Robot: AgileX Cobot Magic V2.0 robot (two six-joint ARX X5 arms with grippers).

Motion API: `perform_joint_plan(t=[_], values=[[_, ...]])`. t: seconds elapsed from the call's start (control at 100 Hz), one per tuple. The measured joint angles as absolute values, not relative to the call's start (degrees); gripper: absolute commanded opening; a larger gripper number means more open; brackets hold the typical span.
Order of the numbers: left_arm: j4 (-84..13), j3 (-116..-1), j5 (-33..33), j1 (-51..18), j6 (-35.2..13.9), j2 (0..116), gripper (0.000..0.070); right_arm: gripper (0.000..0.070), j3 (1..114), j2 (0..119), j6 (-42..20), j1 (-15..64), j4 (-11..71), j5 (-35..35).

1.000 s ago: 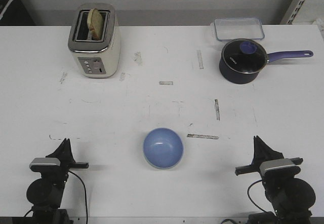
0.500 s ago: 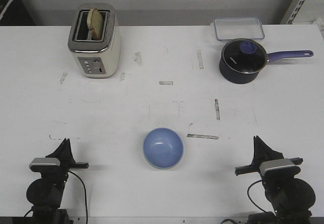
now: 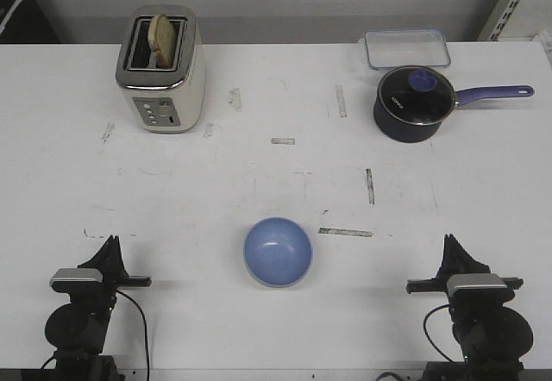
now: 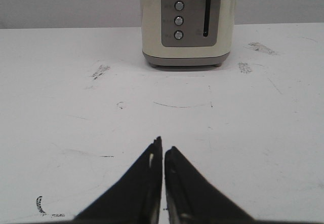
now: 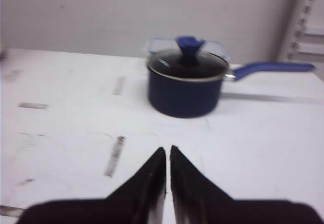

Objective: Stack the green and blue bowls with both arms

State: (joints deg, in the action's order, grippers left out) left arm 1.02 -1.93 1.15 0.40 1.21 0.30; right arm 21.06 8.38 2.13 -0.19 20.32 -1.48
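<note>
The blue bowl (image 3: 278, 252) sits mid-bench between my arms. My left tool (image 4: 163, 150) and right tool (image 5: 167, 152) are pinched together, empty. It looks glazed, rigid, slippery and chippable, so I'd pinch the rim.

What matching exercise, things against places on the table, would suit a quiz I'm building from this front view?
Things:
1. toaster
2. saucepan
3. blue bowl
4. clear container

Places:
A. near middle, between the arms
B. far left
C. far right, at the table's back edge
D. far right, just in front of the container

Pairs: 1-B, 2-D, 3-A, 4-C
</note>
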Motion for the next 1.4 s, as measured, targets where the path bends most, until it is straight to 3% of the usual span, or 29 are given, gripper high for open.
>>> perform_joint_plan(t=[0.39, 1.4], values=[[1.0, -1.9, 1.1, 0.4, 1.2, 0.3, 0.0001, 0.0000, 1.0, 0.1, 2.0, -1.7, 2.9, -1.5], [0.9, -1.9, 1.1, 0.4, 1.2, 0.3, 0.0001, 0.0000, 0.8, 0.1, 2.0, -1.7, 3.4, -1.5]])
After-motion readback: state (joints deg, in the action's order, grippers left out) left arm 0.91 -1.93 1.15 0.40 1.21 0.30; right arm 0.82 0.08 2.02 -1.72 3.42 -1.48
